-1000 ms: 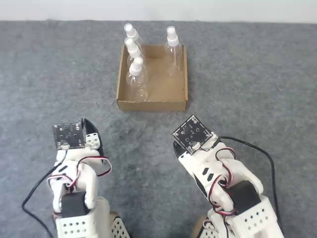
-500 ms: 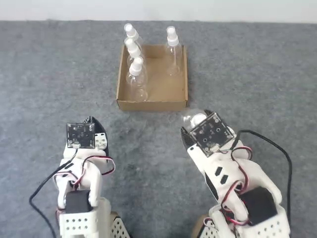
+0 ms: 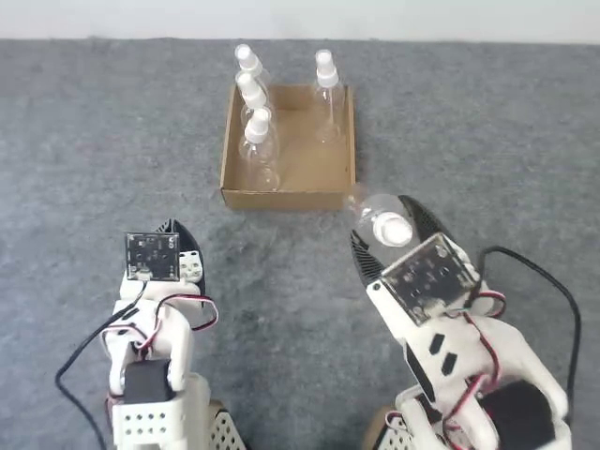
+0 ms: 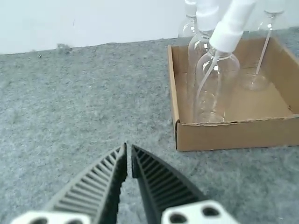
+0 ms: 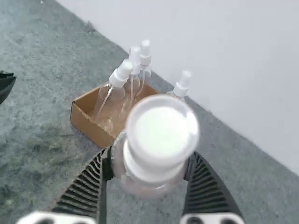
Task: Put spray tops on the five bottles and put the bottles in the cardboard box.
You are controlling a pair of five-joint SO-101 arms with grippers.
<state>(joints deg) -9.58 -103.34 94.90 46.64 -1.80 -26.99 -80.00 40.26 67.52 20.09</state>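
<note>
The right gripper is clamped on a clear bottle. Its two black ribbed fingers press the bottle's sides just below the white spray top, which is already fitted and faces back toward the wrist camera. In the high view this gripper sits right of centre, on the near side of the cardboard box. The bottle it holds lies tilted, base pointing far and left toward the box's near right corner. The base looks just beside that corner, but whether it touches cannot be told.

Four more bottles stand upright in or at the box, each with a white spray top on. Three form a row along the left wall, running from near to far. The farthest of them is at the far wall, and it is unclear whether its base is inside. The fourth stands alone by the far right corner. Their walls are see-through, and a thin dip tube shows inside the nearest one. The box itself is shallow, open-topped and plain brown.

The left gripper is closed on nothing, its ribbed black fingers meeting with only a sliver between them. It is on the near left, over the grey felt table, well apart from the box and from the other arm. A pale wall runs along the far edge of the table.
</note>
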